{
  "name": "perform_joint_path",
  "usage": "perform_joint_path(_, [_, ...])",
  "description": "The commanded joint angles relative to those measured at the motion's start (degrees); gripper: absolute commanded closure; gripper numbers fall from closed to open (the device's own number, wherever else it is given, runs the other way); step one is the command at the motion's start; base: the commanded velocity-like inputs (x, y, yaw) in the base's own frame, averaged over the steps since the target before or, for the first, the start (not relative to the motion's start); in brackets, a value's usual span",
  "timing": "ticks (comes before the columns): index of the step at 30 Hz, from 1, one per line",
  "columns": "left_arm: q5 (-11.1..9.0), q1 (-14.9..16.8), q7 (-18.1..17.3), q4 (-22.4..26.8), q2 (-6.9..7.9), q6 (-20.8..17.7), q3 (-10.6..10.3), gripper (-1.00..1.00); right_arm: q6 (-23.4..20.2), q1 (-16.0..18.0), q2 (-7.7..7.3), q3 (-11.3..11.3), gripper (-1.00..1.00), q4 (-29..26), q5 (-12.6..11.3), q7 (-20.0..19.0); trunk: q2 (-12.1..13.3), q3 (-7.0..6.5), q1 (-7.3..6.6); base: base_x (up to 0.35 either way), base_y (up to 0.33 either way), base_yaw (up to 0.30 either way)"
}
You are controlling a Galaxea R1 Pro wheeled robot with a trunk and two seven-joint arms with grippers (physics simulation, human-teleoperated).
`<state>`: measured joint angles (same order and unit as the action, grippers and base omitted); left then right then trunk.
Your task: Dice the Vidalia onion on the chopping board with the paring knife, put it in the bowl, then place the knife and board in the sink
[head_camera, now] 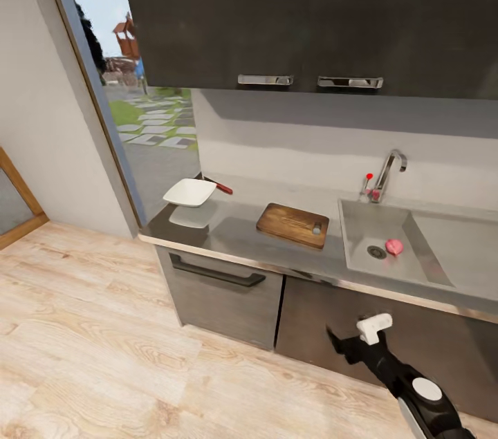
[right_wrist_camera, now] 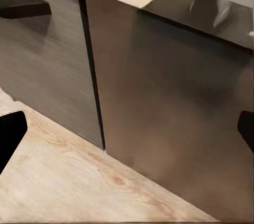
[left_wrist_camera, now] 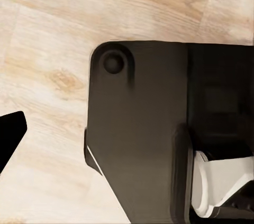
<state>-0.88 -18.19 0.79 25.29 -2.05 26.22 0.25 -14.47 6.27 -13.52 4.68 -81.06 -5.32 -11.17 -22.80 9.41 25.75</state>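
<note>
Nearest in the head view is the robot's black-and-white right arm with its gripper [head_camera: 349, 344], held low in front of the dark-grey lower cabinet doors [head_camera: 228, 294], above the pale wood-plank floor [head_camera: 90, 342]. In the right wrist view the dark fingers [right_wrist_camera: 10, 134] stand wide apart and hold nothing. The left gripper's fingers [left_wrist_camera: 9, 135] show just one dark tip over the floor, so I cannot tell whether they are spread or closed.

The step in hand looks like the approach to the sink. To do it well, I would bring the base closer and square to the basin, then raise the right arm over the rim before reaching down.

On the smooth grey tabletop [head_camera: 242, 238] lies the dark-brown wooden chopping board [head_camera: 292, 224]. Further left is the white squarish bowl [head_camera: 189, 192], with the red-handled paring knife [head_camera: 218, 186] just behind it. The small pink round Vidalia onion [head_camera: 394, 246] rests in the rectangular steel sink [head_camera: 415, 266] beside the drain. Behind rise the angular steel faucet [head_camera: 389, 173], the pale backsplash [head_camera: 290, 148] and the glossy dark upper cabinets [head_camera: 311, 10]; at left, a tall opening [head_camera: 131, 100] shows a garden.
</note>
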Motion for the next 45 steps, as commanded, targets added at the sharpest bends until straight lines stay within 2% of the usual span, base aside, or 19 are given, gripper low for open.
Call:
perform_joint_path(1, [-0.1, 0.4, 0.1, 0.1, 0.00, 0.1, 0.0, -1.00, 0.8, -1.3, -0.03, 0.1, -1.00, -0.1, -0.5, 0.0, -0.1, 0.11, 0.04, 0.000, 0.000, 0.000])
perform_joint_path(6, [-0.1, 1.1, 0.1, 0.9, -0.01, 0.1, 0.0, -1.00, 6.2, -7.0, -0.01, 0.1, -1.00, 0.2, -0.3, 0.2, -0.1, 0.11, 0.04, 0.000, 0.000, 0.000])
perform_joint_path(11, [-0.2, 1.4, 0.0, 5.3, -0.02, 0.1, 0.0, -1.00, 13.7, -13.3, 0.16, 0.1, -1.00, 1.9, -0.2, 0.3, -0.1, 0.11, 0.04, 0.000, 0.000, 0.000])
perform_joint_path(14, [-0.2, 1.4, 0.0, 7.1, -0.08, 0.1, 0.0, -1.00, 16.7, -15.0, 0.62, 0.1, -1.00, 4.3, -0.2, 0.3, -0.1, 0.11, 0.04, 0.000, 0.000, 0.000])
perform_joint_path(18, [-0.2, 1.4, 0.0, 9.1, -0.08, 0.1, 0.0, -1.00, 19.2, -15.6, 0.97, 0.1, -1.00, 8.1, -0.2, 0.4, -0.1, 0.11, 0.04, 0.000, 0.000, 0.000])
perform_joint_path(21, [-0.2, 1.4, 0.0, 10.8, -0.07, 0.1, 0.0, -1.00, 22.7, -15.8, 1.62, 0.0, -1.00, 13.4, -0.2, 0.7, -0.1, 0.11, 0.04, 0.000, 0.000, 0.000])
perform_joint_path(24, [-0.2, 1.4, 0.0, 11.3, -0.06, 0.0, 0.0, -1.00, 25.3, -15.8, 3.00, -0.1, -1.00, 18.9, -0.2, 2.4, -0.1, 0.11, 0.04, 0.000, 0.000, 0.000])
perform_joint_path(28, [-0.3, 1.4, 0.0, 11.4, 0.02, 0.0, 0.0, -1.00, 28.4, -15.8, 4.72, -0.3, -1.00, 26.2, -0.3, 6.8, -0.1, 0.11, 0.04, 0.000, 0.000, 0.000])
perform_joint_path(30, [-0.3, 1.4, -0.1, 11.3, 0.63, 0.1, 0.1, -1.00, 29.9, -15.8, 5.38, -0.3, -1.00, 30.6, -0.6, 8.4, -0.1, 0.11, 0.04, 0.000, 0.000, 0.000])
perform_joint_path(32, [-0.3, 1.4, 0.0, 11.3, 0.85, 0.2, 0.1, -1.00, 30.2, -15.8, 5.84, -0.4, -1.00, 31.8, -0.8, 8.5, -0.1, 0.11, 0.04, 0.000, 0.000, 0.000])
perform_joint_path(37, [-0.3, 1.4, 0.0, 11.4, 1.22, 0.2, 0.1, -1.00, 31.4, -15.8, 8.55, -0.4, -1.00, 34.1, -1.1, 8.8, -0.1, 0.10, 0.04, 0.000, -0.005, -0.005])
perform_joint_path(45, [-0.3, 1.4, 0.1, 11.3, 1.33, 0.2, 0.1, -1.00, 31.7, -15.8, 9.40, -0.4, -1.00, 34.6, -1.1, 9.0, -0.1, -0.27, 0.04, 0.000, -0.182, -0.138])
